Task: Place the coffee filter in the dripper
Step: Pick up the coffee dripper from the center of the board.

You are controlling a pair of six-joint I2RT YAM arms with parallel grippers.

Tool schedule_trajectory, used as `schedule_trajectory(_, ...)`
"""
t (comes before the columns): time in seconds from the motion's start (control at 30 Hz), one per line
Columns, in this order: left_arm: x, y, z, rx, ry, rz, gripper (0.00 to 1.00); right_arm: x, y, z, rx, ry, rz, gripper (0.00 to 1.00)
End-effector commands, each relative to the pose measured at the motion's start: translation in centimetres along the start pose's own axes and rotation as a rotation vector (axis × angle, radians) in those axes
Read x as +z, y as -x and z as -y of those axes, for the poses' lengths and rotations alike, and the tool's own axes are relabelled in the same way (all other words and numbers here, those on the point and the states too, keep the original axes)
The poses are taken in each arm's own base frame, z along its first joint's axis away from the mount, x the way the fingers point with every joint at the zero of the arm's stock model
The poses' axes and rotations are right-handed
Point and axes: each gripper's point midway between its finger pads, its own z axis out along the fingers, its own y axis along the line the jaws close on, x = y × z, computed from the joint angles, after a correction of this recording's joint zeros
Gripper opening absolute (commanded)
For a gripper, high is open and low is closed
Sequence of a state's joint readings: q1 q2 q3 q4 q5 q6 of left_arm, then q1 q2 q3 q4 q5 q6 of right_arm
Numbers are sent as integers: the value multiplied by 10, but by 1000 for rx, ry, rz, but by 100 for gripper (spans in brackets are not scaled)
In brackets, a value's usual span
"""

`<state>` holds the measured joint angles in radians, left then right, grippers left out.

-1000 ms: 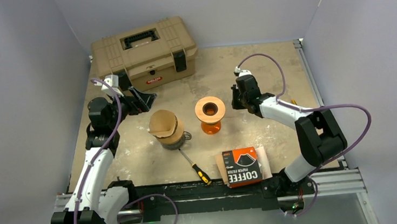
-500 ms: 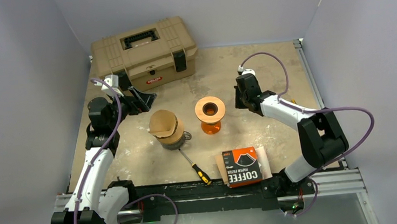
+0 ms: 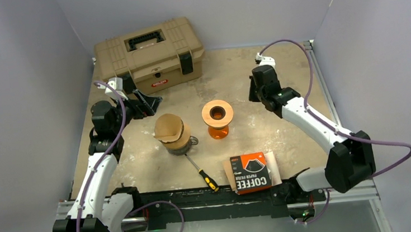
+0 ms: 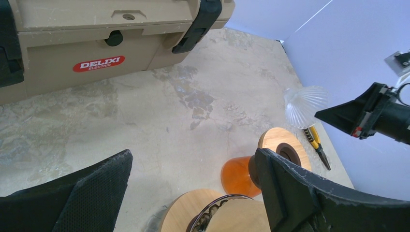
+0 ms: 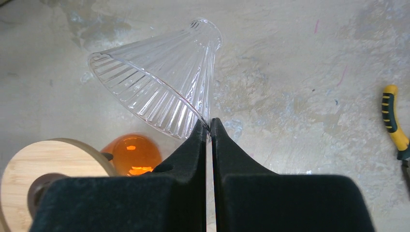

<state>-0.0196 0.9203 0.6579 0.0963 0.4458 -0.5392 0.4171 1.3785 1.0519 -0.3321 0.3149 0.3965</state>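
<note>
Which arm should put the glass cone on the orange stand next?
Right. The right gripper is shut on the glass cone, close by the orange stand. The left gripper is open and empty.

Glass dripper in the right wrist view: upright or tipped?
Tipped: the glass dripper points sideways, wide rim pinched in the shut right gripper, narrow end away.

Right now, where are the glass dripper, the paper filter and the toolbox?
glass dripper (image 5: 159, 92), right wrist view, on its ribbed wall.
paper filter (image 3: 168, 127), top view, middle of the brown paper.
toolbox (image 3: 177, 37), top view, on its lid.
</note>
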Motion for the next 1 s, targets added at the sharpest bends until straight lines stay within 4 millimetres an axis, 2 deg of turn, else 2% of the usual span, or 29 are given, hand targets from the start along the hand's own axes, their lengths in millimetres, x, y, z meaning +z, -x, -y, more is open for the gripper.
schedule_trajectory(0.0, -1, 11, 3, 19, -17, 36, 97, -28, 42, -2, 32, 9, 101, 0)
schedule_trajectory(0.37, 5, 21, 1, 61, 8, 26, 98, -63, 64, -32, 42, 195, 118, 0)
schedule_trajectory(0.57, 12, 39, 1, 82, 57, 21, 99, -77, 71, -43, 35, 269, 118, 0)
schedule_trajectory(0.6, 13, 36, 1, 84, 64, -10, 99, -79, 72, -45, 34, 282, 119, 0)
schedule_trajectory(0.77, 27, 51, 32, 157, 10, -21, 99, -89, 73, -59, 27, 367, 104, 0)
schedule_trajectory(0.97, 45, 51, 87, 235, -69, -58, 99, -101, 74, -71, 30, 446, 97, 0)
